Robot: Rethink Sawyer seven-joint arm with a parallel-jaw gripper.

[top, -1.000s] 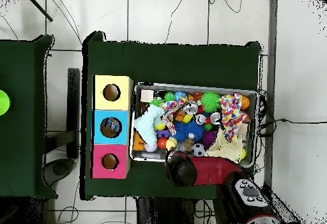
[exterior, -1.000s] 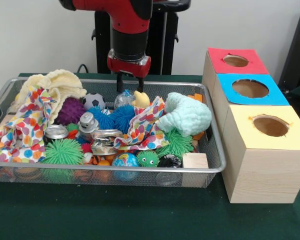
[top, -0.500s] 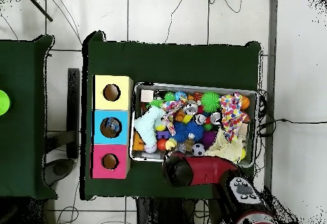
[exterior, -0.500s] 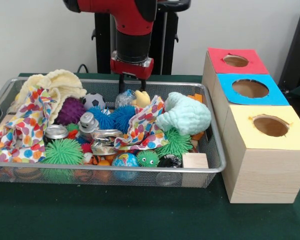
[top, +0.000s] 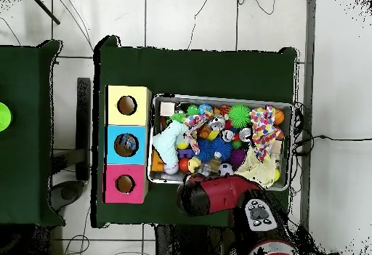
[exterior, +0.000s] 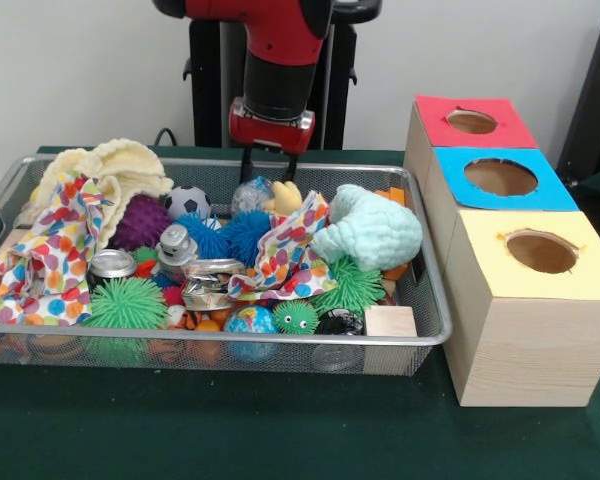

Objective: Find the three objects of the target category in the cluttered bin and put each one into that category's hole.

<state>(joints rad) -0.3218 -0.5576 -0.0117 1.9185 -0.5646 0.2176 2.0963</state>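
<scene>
Target category unclear; likely pick was clear crinkly ball (exterior: 248,193), at 12 o'clock edge of wire bin (exterior: 432,300), wedged between soccer ball (exterior: 186,202) and yellow duck (exterior: 284,196). Looked transparent, glossy, probably slippery. Pincer (exterior: 269,165) hung just above it, open, empty. Advice: descend straight, avoid duck, squeeze gently. Hole boxes (exterior: 500,177) at 3 o'clock.

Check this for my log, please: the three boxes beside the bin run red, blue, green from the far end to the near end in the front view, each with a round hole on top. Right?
Not quite. The front view shows the nearest box topped in yellow, not green. The order is red box, blue box, yellow, each with a round hole on top, beside the wire bin.
</scene>
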